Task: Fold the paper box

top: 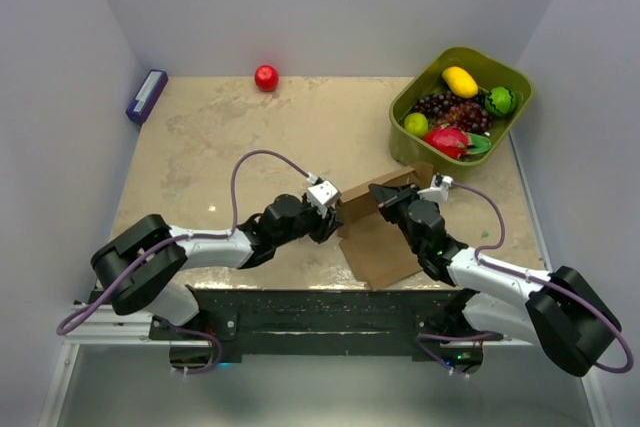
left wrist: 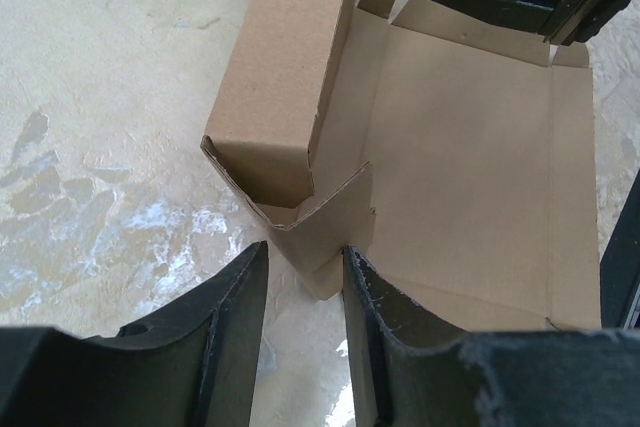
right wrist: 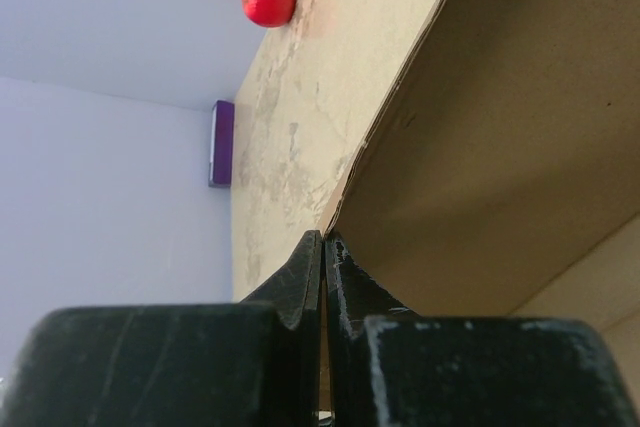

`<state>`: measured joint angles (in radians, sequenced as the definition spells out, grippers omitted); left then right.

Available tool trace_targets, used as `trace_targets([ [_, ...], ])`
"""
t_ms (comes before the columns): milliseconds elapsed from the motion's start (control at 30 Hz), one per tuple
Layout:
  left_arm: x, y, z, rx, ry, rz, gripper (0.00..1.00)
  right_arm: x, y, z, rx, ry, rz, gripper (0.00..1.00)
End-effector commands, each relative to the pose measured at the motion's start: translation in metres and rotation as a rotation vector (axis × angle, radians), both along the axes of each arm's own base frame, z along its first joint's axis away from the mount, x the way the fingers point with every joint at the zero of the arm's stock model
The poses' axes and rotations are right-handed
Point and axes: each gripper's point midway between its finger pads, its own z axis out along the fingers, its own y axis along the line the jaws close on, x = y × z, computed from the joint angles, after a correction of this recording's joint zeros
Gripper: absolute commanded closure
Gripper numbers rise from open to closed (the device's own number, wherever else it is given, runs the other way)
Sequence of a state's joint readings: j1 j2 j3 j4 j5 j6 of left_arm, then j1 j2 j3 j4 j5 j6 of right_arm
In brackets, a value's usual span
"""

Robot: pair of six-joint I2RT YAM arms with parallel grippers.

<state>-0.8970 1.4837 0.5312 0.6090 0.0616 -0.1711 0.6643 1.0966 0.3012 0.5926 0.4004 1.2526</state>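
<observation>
The paper box (top: 385,247) lies as a brown cardboard blank near the table's front, with one side wall folded up (left wrist: 280,77). My left gripper (top: 334,219) is at the blank's left edge. Its jaws (left wrist: 303,265) stand open, with the pointed tip of a corner tab (left wrist: 325,237) reaching between the fingertips. My right gripper (top: 384,195) is at the far edge of the blank. It (right wrist: 325,243) is shut on a raised cardboard panel (right wrist: 500,127), and a thin brown sliver shows between the pressed fingers.
A green bin (top: 405,147) of fruit stands at the back right, close behind the box. A red ball (top: 266,77) sits at the back edge and a purple block (top: 147,95) at the back left. White walls surround the table.
</observation>
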Motion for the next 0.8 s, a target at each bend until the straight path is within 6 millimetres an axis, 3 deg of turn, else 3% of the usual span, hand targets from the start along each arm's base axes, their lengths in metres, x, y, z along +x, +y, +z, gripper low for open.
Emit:
trace_targets([
  [0,0.011,-0.013,0.022,-0.036,-0.095,0.017,0.61,-0.005,-0.008,0.002,-0.016,-0.055,-0.005,1.00],
  [233,0.008,-0.019,0.011,-0.005,-0.098,0.039,0.64,-0.014,-0.014,-0.004,-0.015,-0.064,0.007,1.00],
  [767,0.008,-0.042,0.010,-0.037,-0.098,0.063,0.72,-0.030,-0.028,-0.016,-0.025,-0.045,-0.004,1.00],
])
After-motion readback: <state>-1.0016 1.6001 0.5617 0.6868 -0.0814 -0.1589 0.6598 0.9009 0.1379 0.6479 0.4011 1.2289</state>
